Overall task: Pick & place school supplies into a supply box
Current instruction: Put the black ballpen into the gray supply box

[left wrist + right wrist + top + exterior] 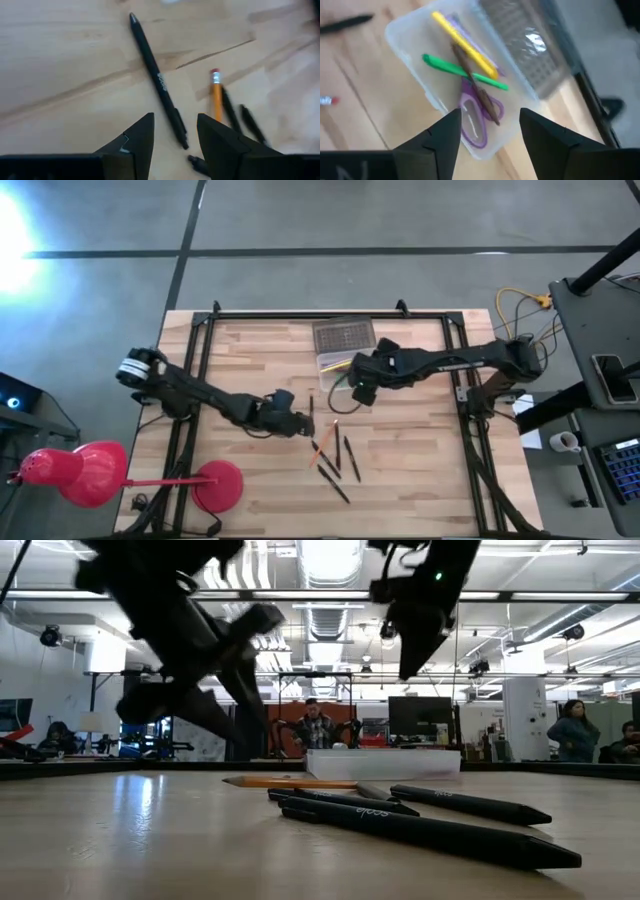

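Note:
The supply box (pixel 405 45) is a clear tray with its grey ribbed lid (pixel 520 35) folded open behind it, standing at the table's far middle (pixel 335 363). Inside lie a yellow pen (pixel 465 45), a green pen (pixel 450 67), a brown pencil (pixel 475 82) and purple scissors (pixel 475 125). My right gripper (pixel 490 135) hangs open above the box, holding nothing. Loose on the table are a black pen (pixel 157 80), an orange pencil (pixel 216 95) and more dark pens (pixel 340 465). My left gripper (pixel 175 135) is open just over the black pen's near end.
A red desk lamp (pixel 100 475) stands at the table's near left corner. Black frame rails (pixel 200 350) run along the left, right and far sides. People sit and stand in the room beyond the table (pixel 315 730).

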{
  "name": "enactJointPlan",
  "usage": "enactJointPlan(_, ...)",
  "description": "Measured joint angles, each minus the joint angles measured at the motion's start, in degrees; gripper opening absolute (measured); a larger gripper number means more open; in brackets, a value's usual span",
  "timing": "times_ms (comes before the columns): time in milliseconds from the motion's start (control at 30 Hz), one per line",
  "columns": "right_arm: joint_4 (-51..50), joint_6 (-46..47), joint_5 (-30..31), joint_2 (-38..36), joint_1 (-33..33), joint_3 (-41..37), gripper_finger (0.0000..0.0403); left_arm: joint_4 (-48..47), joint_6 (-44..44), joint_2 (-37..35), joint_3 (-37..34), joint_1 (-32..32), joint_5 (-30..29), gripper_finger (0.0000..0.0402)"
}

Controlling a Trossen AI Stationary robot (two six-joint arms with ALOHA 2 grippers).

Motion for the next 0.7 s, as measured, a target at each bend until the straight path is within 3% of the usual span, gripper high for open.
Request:
enactJointPlan(133, -4.5, 9.6, 4.3, -1.9, 4.1, 0.0, 0.0194, -14.6, 2.1, 5.9, 9.2, 1.2, 1.1, 0.0134)
enactJointPlan(267, -10.2, 18.2, 4.3, -2.5, 7.6, 0.0, 0.0194, -25.4, 2.1, 11.3, 18.0, 2.0, -0.3, 0.0134)
enactJointPlan(433, -15.3, 27.1, 5.8, -2.2, 11.2, -0.2, 0.0194, -24.9, 3.0, 14.9, 21.9, 2.9, -0.3, 0.0134)
enactJointPlan(700, -16.1, 36.9, 6.4, -2.0, 17.8, -0.6, 0.0194, -21.5, 3.4, 16.1, 21.0, 5.8, 0.9, 0.0134)
